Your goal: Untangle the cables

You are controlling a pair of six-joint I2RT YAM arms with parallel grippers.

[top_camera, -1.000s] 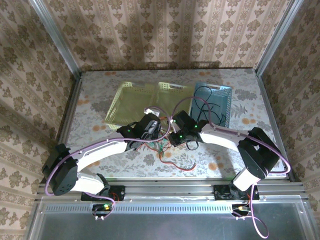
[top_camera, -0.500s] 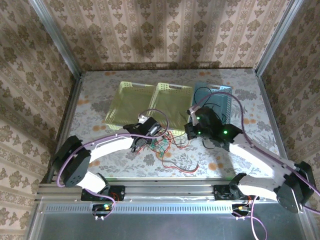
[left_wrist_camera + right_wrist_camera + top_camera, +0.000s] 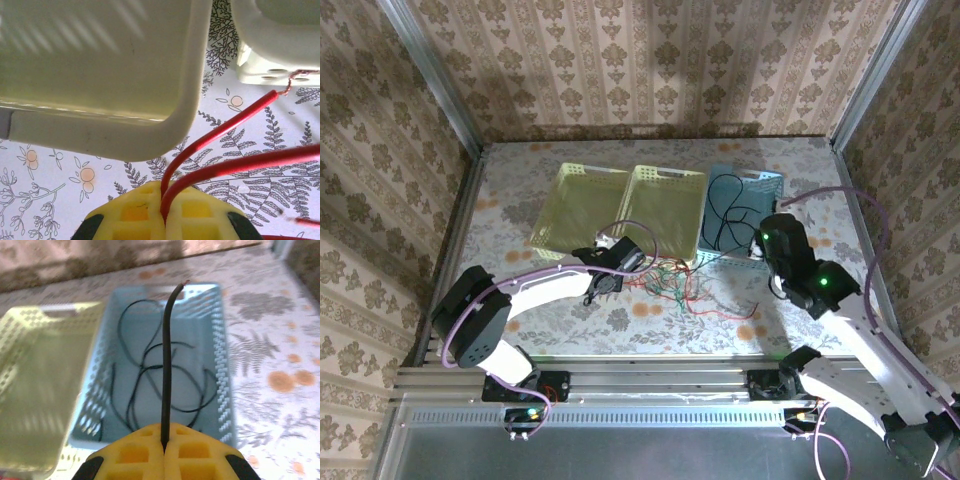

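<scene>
Right fingers point(image 3: 175, 450) swung rightward, pinching black cable point(image 3: 165, 365) upright.

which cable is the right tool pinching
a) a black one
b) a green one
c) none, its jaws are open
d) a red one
A: in the right wrist view a black cable stands up out of the shut right tool, its bare end raised in front of the blue basket.
</scene>
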